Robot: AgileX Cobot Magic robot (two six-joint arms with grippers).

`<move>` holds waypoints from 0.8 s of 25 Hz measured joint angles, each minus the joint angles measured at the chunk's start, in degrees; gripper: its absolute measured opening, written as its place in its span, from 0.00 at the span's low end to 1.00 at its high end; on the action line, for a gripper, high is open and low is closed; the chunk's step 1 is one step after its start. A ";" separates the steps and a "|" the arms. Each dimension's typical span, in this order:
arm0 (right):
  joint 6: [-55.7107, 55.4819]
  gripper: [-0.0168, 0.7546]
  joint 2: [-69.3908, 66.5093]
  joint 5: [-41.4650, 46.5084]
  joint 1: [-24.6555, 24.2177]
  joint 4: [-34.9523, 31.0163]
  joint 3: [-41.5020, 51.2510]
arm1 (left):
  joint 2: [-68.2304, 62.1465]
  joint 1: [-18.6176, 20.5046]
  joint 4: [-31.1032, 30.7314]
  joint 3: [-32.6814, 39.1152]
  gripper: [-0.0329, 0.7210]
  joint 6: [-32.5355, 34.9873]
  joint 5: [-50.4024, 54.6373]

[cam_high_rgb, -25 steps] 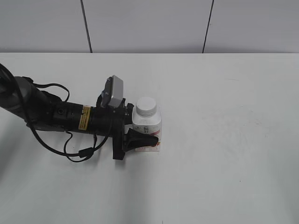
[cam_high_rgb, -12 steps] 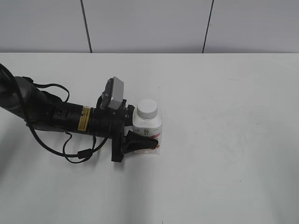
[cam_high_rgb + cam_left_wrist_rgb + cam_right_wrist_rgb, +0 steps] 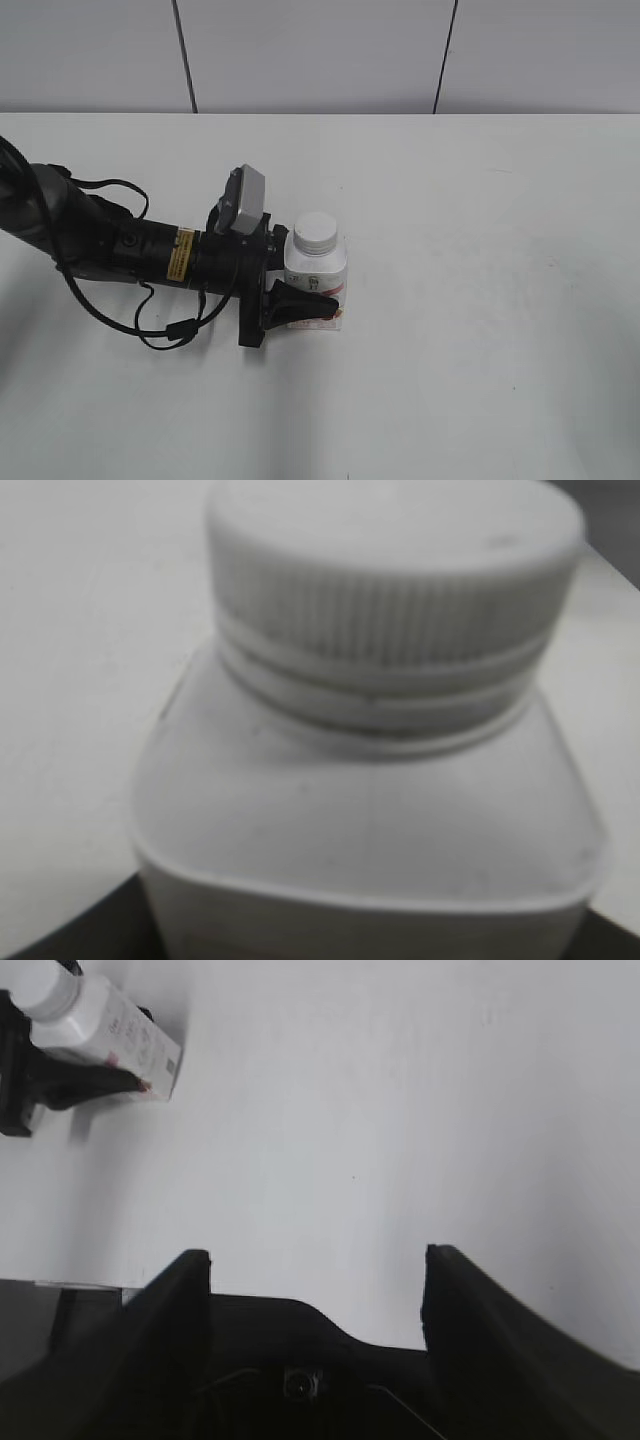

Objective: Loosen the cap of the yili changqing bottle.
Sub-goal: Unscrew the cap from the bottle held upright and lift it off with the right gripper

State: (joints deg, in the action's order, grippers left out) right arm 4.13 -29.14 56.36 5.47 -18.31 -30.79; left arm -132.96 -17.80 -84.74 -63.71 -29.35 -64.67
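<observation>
White matte table [image 3: 480, 330], faintly scuffed, takes up most of the exterior view; pale wall panels with dark seams behind it. Yili changqing bottle [image 3: 317, 272] stands upright left of centre: squat white plastic, squarish body, label with small print and a red-pink patch near the base. Cap [image 3: 315, 229] sits on the neck, round, flat-topped. Left arm lies low along the table from the left edge, black and tubular, yellow sticker on its side, loose black cable looping below, grey boxy camera on the wrist. Left gripper [image 3: 300, 285] is at the bottle's body; one black wedge-shaped finger [image 3: 300, 303] crosses the front of the label low down, the other finger is hidden behind the bottle. Looks clamped on the body.

Left wrist view: close and soft-focused. Cap [image 3: 395, 575] fills the upper frame, fine vertical ribbing round its side, smooth flat top, a ring band beneath it. Bottle shoulder [image 3: 370, 820] is smooth and rounded at the corners. Fingers just visible in the lower corners here.

Right wrist view: right gripper [image 3: 318, 1280] hangs over bare table, its two black, blunt fingers [image 3: 180, 1290] spread wide with nothing between them. Bottle [image 3: 105, 1025] appears far off in the upper left corner, well apart from this gripper, with the left gripper's dark finger across it.
</observation>
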 joint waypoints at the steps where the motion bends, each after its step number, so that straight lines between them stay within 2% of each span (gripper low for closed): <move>1: 0.22 0.70 -2.63 0.00 0.00 0.97 -0.86 | 0.00 0.00 0.05 0.00 0.60 0.00 0.00; 5: 0.62 0.70 -12.94 -0.41 0.00 4.83 -5.83 | 0.00 0.00 0.05 0.00 0.60 0.00 0.00; 13: 4.12 0.70 -28.36 -5.63 0.00 5.97 -12.59 | 0.00 0.00 0.16 0.00 0.60 0.00 0.01; 20: -1.48 0.70 -38.95 -4.08 0.00 6.03 -23.12 | 0.00 0.00 0.16 0.00 0.60 0.00 0.01</move>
State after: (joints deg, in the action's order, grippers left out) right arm 2.65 -68.09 52.29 5.47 -12.28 -53.91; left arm -132.96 -17.80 -84.58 -63.71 -29.35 -64.66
